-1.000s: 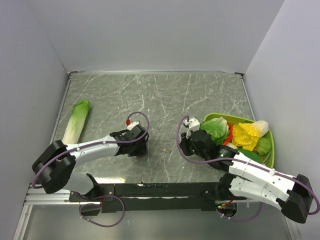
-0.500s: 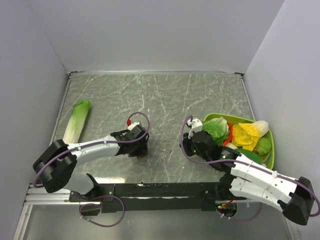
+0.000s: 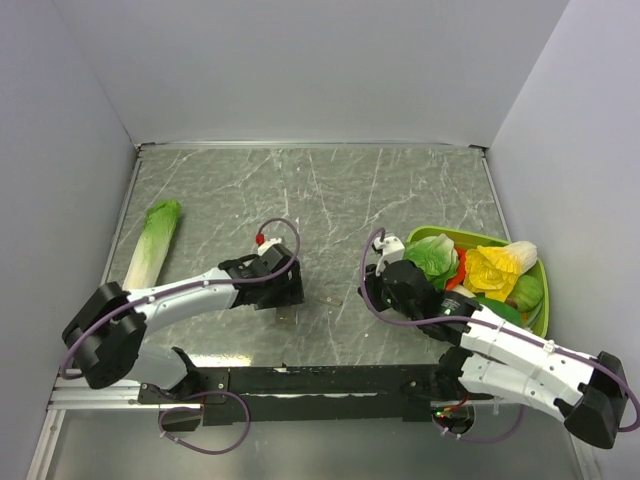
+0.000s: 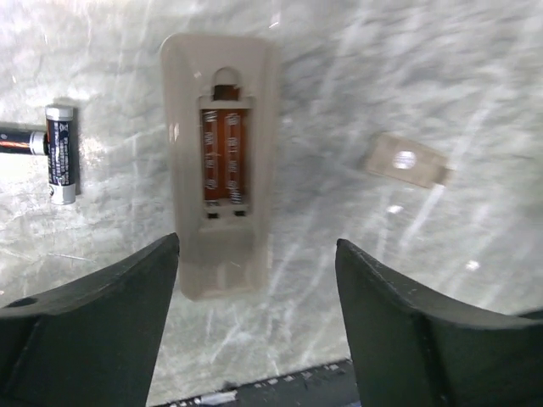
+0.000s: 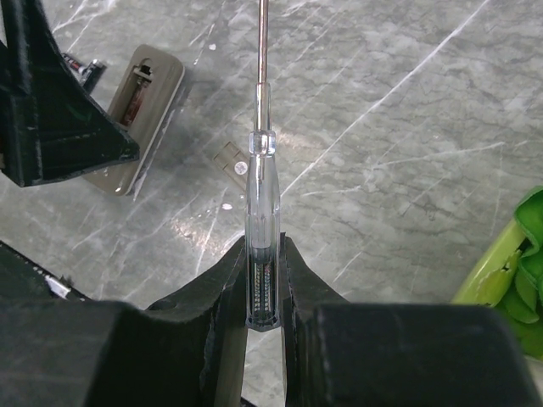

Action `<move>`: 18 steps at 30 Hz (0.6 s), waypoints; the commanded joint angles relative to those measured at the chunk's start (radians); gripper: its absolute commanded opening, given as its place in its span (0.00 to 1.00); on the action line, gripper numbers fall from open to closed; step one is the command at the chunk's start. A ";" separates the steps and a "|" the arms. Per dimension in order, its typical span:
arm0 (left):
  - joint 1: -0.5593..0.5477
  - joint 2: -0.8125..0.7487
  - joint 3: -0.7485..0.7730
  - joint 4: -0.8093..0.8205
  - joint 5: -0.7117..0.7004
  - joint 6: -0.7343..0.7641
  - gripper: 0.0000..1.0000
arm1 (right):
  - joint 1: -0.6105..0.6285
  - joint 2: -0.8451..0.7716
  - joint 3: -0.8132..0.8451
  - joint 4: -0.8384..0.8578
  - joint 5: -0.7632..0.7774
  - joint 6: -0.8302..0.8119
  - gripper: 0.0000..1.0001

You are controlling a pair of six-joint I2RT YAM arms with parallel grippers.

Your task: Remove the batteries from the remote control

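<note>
The remote control [image 4: 222, 161] lies face down on the marble, its grey-tan back up and its oblong recess uncovered and brownish inside. Left of it lie two batteries: one silver and dark [image 4: 61, 153], one cut off by the frame edge [image 4: 15, 140]. My left gripper [image 4: 259, 297] hovers open over the remote's near end with nothing between its fingers [image 4: 102, 326]. My right gripper [image 5: 263, 246] is shut on a clear-handled screwdriver [image 5: 260, 191] whose shaft points away over the marble. In the top view the left gripper [image 3: 283, 295] hides most of the remote, and the right gripper [image 3: 372, 288] is to its right.
The small battery cover [image 4: 407, 161] lies right of the remote, also the cover [image 5: 231, 158] in the right wrist view. A long pale-green cabbage [image 3: 152, 243] lies far left. A green tray [image 3: 440, 233] of toy vegetables stands at the right. The black base rail [image 3: 320, 380] runs along the near edge.
My left gripper has opened wider and shifted slightly right. The right arm, still gripping the screwdriver, has barely moved.
</note>
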 commanded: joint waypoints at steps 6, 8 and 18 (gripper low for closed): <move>0.091 -0.292 0.060 -0.041 -0.027 0.050 0.89 | 0.138 0.164 0.008 0.257 -0.068 0.205 0.00; 0.128 -0.391 0.049 -0.076 -0.091 0.058 0.93 | 0.195 0.219 0.032 0.296 -0.038 0.243 0.00; 0.135 -0.763 -0.047 -0.133 -0.235 0.133 0.99 | 0.252 0.529 0.123 0.358 0.056 0.412 0.01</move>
